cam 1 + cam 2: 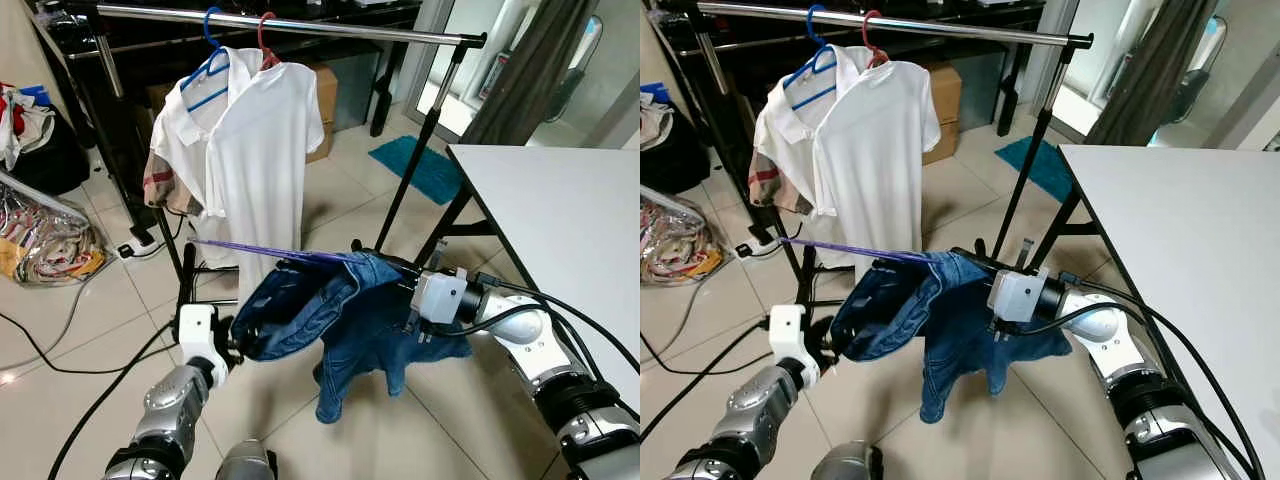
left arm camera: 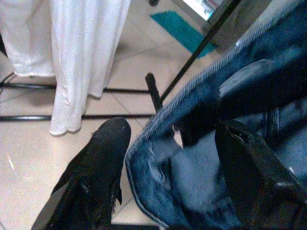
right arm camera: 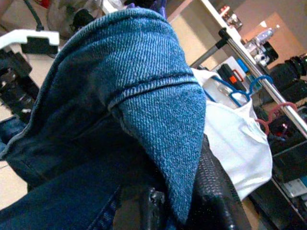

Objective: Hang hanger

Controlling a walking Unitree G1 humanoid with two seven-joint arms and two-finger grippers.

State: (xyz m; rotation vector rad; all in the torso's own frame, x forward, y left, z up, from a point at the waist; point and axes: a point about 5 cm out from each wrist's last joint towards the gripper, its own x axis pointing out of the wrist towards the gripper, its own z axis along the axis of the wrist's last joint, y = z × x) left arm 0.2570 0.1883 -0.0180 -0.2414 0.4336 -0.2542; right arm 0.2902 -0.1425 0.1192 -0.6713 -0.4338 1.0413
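Our right gripper (image 1: 412, 290) pinches the jean jacket (image 1: 330, 310), our left gripper is open around its edge; its purple hanger (image 1: 270, 249) is only partly in, not yet lifted to the rail (image 1: 300, 24) above.

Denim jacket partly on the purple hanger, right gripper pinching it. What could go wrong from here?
1. The denim jacket sags between the left gripper and right gripper; it could slide off the purple hanger.
2. The rail is well above the garment, so the lift is long and a hem might drag.
3. Two white shirts already hang there; the hook could snag them.
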